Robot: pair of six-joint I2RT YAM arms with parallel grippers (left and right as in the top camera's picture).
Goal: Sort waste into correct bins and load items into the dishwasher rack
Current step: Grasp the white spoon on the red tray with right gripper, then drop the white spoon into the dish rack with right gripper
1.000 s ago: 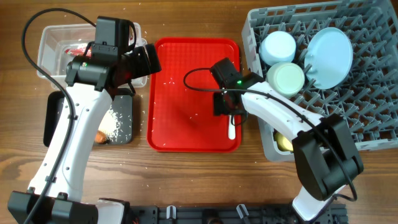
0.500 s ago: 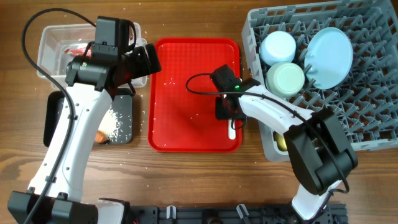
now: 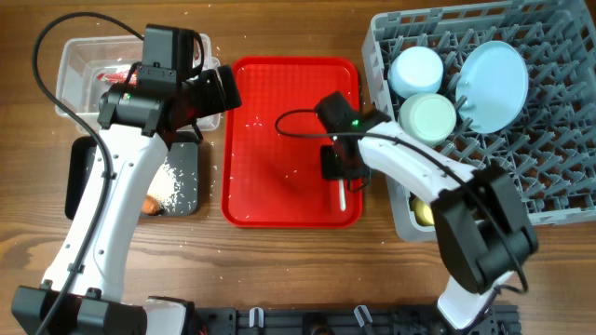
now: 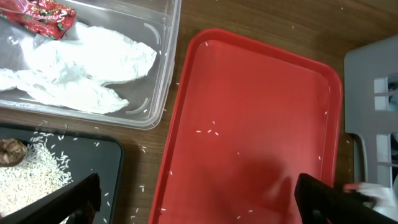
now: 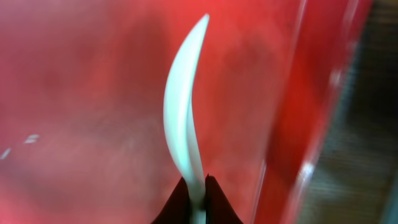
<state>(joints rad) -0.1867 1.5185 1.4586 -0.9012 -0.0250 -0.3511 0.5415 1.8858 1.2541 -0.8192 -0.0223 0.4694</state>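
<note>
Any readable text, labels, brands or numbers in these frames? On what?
No text can be read in any view.
red snack wrapper in the clear tub: printed pattern, too blurred to read.
red serving tray, dishwasher rack, white plastic spoon: no markings visible.

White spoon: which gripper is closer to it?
Right. The right gripper pinches the white spoon over the red tray; the left gripper hangs open at the tray's left side, by the clear tub.

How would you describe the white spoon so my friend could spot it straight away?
Find the flat red serving tray in the middle. Near its right edge, the right gripper pinches a white plastic spoon, the only slim, curved white thing there.
</note>
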